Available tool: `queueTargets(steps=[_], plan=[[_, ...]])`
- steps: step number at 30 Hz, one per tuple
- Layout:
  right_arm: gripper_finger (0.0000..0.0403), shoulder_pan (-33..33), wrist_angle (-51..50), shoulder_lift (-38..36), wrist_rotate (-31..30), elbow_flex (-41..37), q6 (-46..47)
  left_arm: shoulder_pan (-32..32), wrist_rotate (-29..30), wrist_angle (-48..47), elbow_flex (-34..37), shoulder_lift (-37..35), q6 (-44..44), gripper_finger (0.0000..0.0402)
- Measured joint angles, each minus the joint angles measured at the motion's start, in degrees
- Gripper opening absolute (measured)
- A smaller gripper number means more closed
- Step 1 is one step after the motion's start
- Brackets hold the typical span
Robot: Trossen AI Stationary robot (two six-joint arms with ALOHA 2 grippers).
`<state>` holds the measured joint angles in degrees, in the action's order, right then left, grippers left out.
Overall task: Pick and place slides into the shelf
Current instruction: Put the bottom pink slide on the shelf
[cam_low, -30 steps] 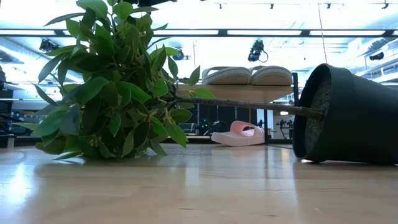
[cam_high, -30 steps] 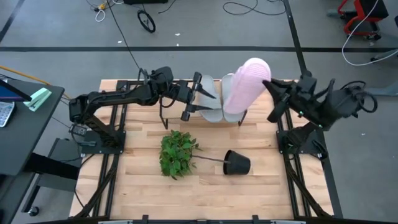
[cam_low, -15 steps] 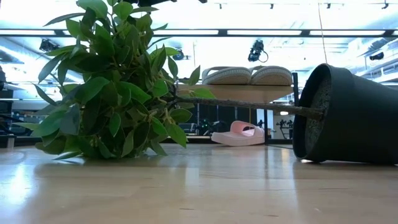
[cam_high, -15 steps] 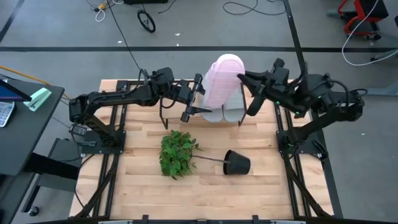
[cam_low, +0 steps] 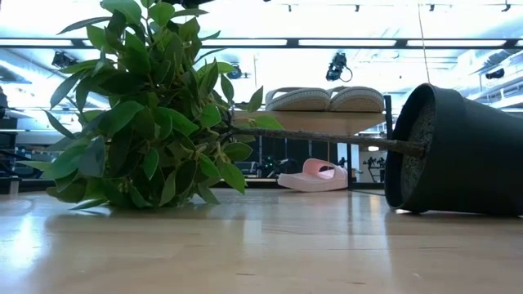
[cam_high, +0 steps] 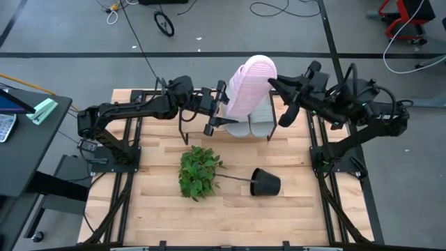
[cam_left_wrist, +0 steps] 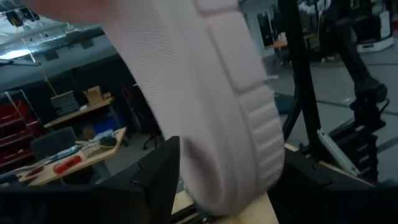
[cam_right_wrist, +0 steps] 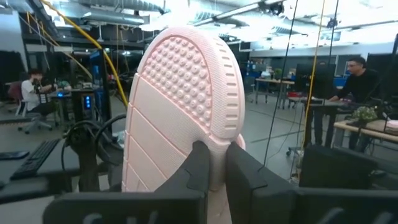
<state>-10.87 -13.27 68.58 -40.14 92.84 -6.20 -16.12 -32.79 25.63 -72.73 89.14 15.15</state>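
A pale pink slide (cam_high: 249, 87) hangs in the air above the shelf (cam_low: 319, 122), tread side toward my right arm, with my right gripper (cam_high: 272, 84) shut on it. My left gripper (cam_high: 217, 111) stands open at the slide's lower end (cam_left_wrist: 239, 162), one finger on each side of it. Two grey slides (cam_high: 254, 125) lie side by side on the shelf's top board, also seen in the low view as grey slides (cam_low: 327, 99). Another pink slide (cam_low: 315, 175) rests on its sole on the table under the shelf. My right gripper pinches a thin pink part (cam_right_wrist: 217, 152) at the slide's side between its two fingers; strap or sole rim, I cannot tell. The fingers come about level from the table's right. The slide is lifted clear and stands steeply, dimpled tread end (cam_right_wrist: 193, 68) up. My left gripper's fingers (cam_left_wrist: 163, 177) flank the lower end; whether they touch it I cannot tell.
A toppled plant lies in the middle of the table: its leaves (cam_high: 200, 171) toward the left, its black pot (cam_high: 265, 183) on its side toward the right, a bare stem between them. It fills most of the low view in front of the shelf.
My right gripper has swung toward the table's left with the pink slide, carrying it from over the shelf's right end to my left gripper. The slide's lower end now sits between the left fingers. The left arm has kept its place.
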Motion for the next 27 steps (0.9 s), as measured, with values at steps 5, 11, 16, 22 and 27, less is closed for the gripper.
queueTargets(steps=[5, 11, 16, 22, 27], plan=[[0.0030, 0.00, 1.48, -0.07, -0.01, 0.00, -1.74, -0.02, 0.05, 1.50, 0.00, 0.00, -4.41, 0.0204], [0.0030, 0.00, 2.14, 0.08, -0.04, 0.00, -3.17, -0.03, 1.80, 5.24, 0.00, 0.00, -9.42, 0.0176], [0.0030, 0.00, 5.90, 0.17, 0.42, 0.00, -5.84, 0.34, 2.34, 7.54, 0.00, 0.00, -10.67, 0.0146], [0.0030, 0.00, 9.80, 0.69, 2.42, -0.02, -7.60, 0.79, 2.37, 9.70, -0.02, -0.04, -10.20, 0.0118], [0.0027, 0.00, 11.21, 1.08, 3.10, -0.02, -8.10, 1.19, 2.30, 11.48, -0.02, -0.02, -9.89, 0.0114]])
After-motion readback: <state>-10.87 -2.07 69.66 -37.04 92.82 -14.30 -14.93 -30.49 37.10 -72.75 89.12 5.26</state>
